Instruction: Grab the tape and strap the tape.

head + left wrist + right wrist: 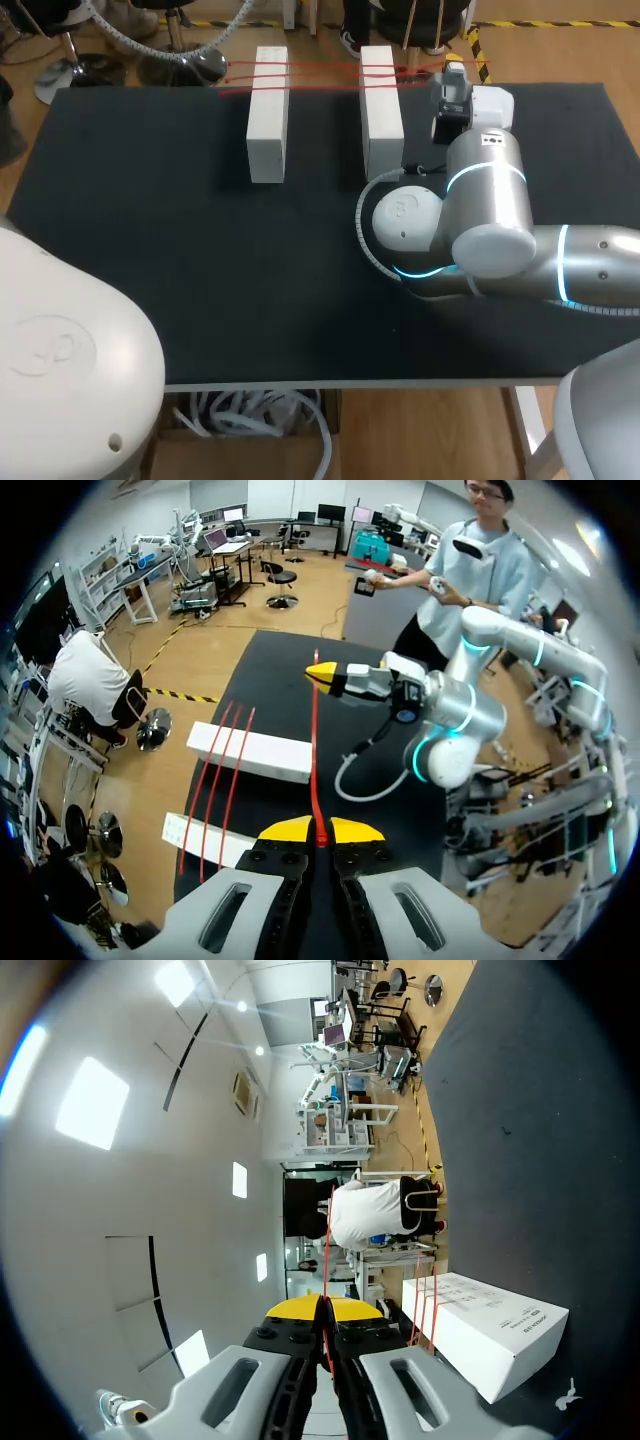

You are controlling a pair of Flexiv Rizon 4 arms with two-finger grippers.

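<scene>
Head view: red tape (320,72) spans two white blocks (268,120) in the upper middle of the frame, its long axis running left to right over the black table (150,230). Our right gripper (455,85) sits at the tape's right end.

Left wrist view: our left gripper (320,830) is clenched on one taut strand (314,750), which runs straight ahead to the right gripper. Three strands (222,780) already lie across the blocks beside it.

Right wrist view: the jaws pinch the same strand.

We judge the strapping well advanced. This strand is not yet laid.
</scene>
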